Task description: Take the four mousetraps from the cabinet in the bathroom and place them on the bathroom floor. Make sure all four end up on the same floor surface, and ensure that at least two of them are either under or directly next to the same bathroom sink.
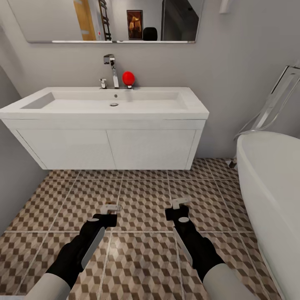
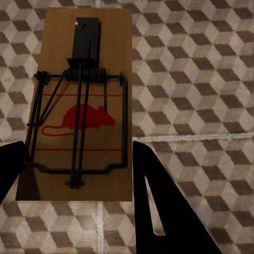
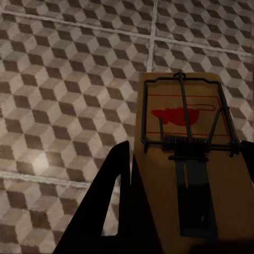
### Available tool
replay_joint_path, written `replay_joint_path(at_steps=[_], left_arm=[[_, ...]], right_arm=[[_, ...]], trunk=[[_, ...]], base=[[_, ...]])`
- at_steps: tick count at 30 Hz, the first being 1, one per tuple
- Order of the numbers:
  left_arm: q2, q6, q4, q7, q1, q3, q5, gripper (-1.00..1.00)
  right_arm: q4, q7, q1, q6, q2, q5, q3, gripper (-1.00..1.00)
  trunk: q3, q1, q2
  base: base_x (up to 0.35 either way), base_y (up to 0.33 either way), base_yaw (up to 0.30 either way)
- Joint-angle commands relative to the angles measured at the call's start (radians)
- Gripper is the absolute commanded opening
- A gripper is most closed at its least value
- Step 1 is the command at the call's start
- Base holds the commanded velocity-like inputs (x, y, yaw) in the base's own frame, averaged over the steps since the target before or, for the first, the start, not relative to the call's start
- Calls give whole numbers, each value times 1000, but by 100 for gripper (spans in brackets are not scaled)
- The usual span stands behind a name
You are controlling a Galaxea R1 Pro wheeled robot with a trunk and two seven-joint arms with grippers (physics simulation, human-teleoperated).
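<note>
Open cube-patterned brown-and-beige tiled floor (image 1: 141, 196) lies ahead; the white wall-hung rectangular sink unit (image 1: 108, 146) overhangs it, oval white bathtub (image 1: 271, 183) crowding the right.

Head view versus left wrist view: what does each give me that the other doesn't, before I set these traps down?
Head view alone: the sink with its tap, the bathtub to the right, and both arms, so you can judge how the pincers stand before the sink. Left wrist view alone: the trap up close, its red mouse print and wire fittings, held between the dark fingers. Both: the cube-pattern floor and the left pincer.
</note>
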Motion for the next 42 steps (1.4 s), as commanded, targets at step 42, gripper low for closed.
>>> replay_joint_path(at_steps=[42], left_arm=[[32,-130,492,-103,-451,83,0,-100]], right_arm=[[137,100,-241,-10,39,149,-2,-100]], trunk=[[-1,0,0]], base=[[0,0,0]])
